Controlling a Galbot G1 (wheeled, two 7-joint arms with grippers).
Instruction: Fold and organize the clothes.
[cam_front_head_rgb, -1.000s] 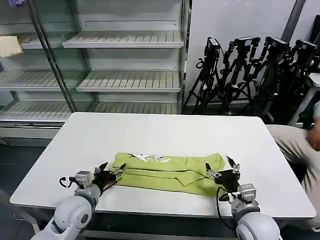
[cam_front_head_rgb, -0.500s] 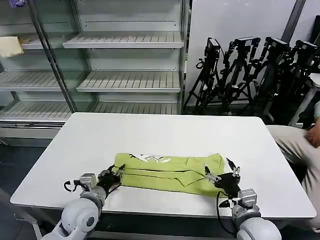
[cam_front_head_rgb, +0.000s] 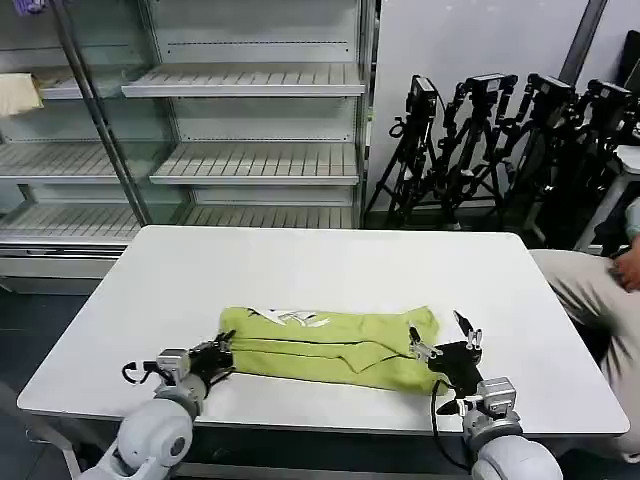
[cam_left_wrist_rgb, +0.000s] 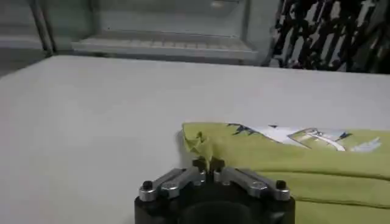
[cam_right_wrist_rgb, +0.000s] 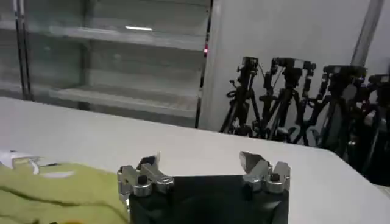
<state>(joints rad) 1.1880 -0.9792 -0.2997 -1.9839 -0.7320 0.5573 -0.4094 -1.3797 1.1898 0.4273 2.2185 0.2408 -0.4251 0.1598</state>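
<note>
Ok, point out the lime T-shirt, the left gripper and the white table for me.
lime T-shirt (cam_front_head_rgb: 330, 345), head view, middle of the folded fabric.
left gripper (cam_left_wrist_rgb: 208, 163), left wrist view, closed fingertips at the shirt's edge.
white table (cam_front_head_rgb: 300, 265), head view, bare top.

Left gripper (cam_front_head_rgb: 222, 352) has closed, apparently pinching the T-shirt (cam_front_head_rgb: 335, 346) corner

white table (cam_front_head_rgb: 300, 270), empty shelves (cam_front_head_rgb: 250, 160) behind, tripods (cam_front_head_rgb: 500, 140) alongside.

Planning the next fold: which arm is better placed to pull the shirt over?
Left, probably. The left gripper is shut on the shirt's near left corner, so it can lift at once. The right gripper stands open at the shirt's right end and would have to close on fabric first.
</note>
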